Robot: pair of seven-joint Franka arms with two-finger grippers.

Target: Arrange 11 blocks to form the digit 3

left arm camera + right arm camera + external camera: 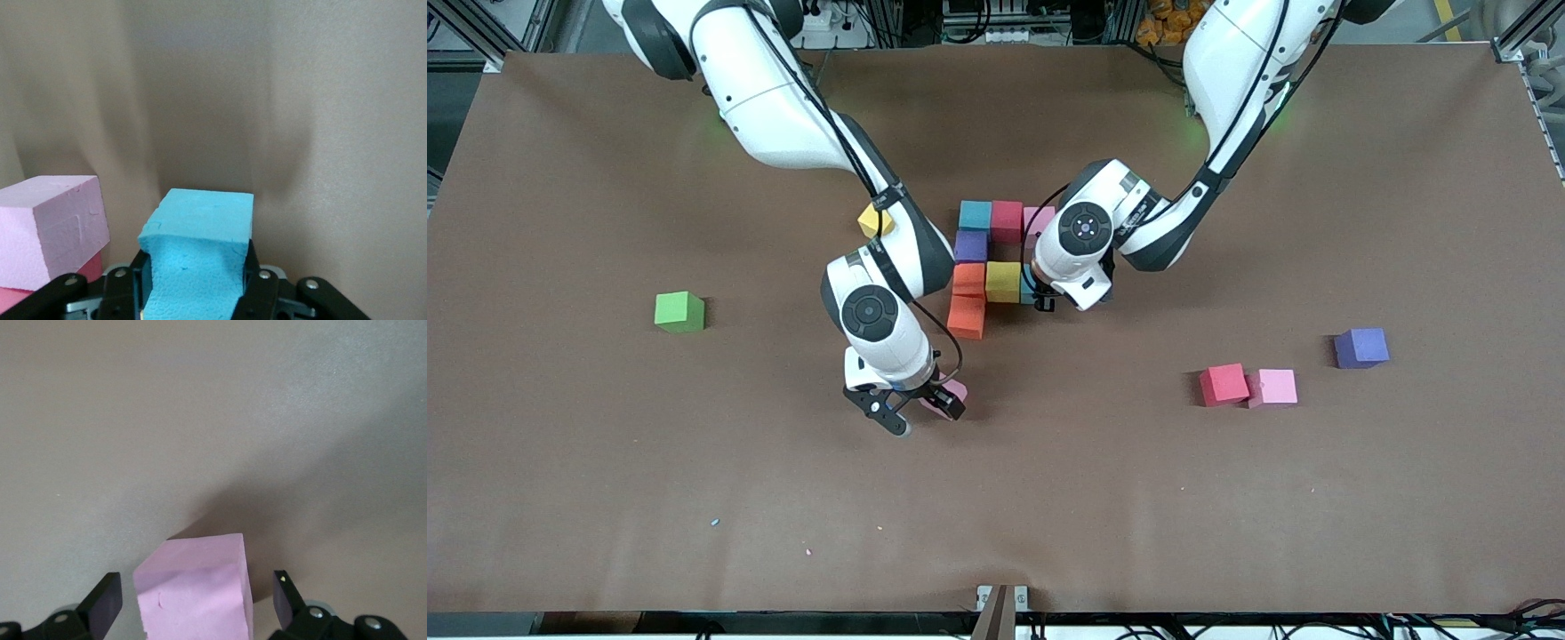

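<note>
**Eight cubes in, bottom bar not yet begun**

The digit 3 (pixel 987 262) stood mid-surface, partly built. Its top bar was complete: a light blue, a red and a pink cube. A purple cube (pixel 971 246) joined it to the middle bar, where an orange cube and a yellow cube (pixel 1003 282) lay. The left claw (pixel 1040 300) was clenched on the second light blue cube (pixel 1029 289) just beside the yellow one, at that bar's last place. An orange cube (pixel 966 316) formed the lower joint. By my judgement, the three-cube bottom bar was left to do.

The right claw (pixel 922 411) stood spread around a loose pink cube (pixel 958 388), nearer the camera than the figure, not yet gripping. A red cube (pixel 1224 385) and another pink cube (pixel 1272 388) lay touching toward the left arm's end of the surface.

The front view hid most of the held light blue cube under the wrist. The left wrist view showed it squeezed between the fingers (pixel 250 280). The right wrist view showed gaps on both sides of the pink cube.
</note>
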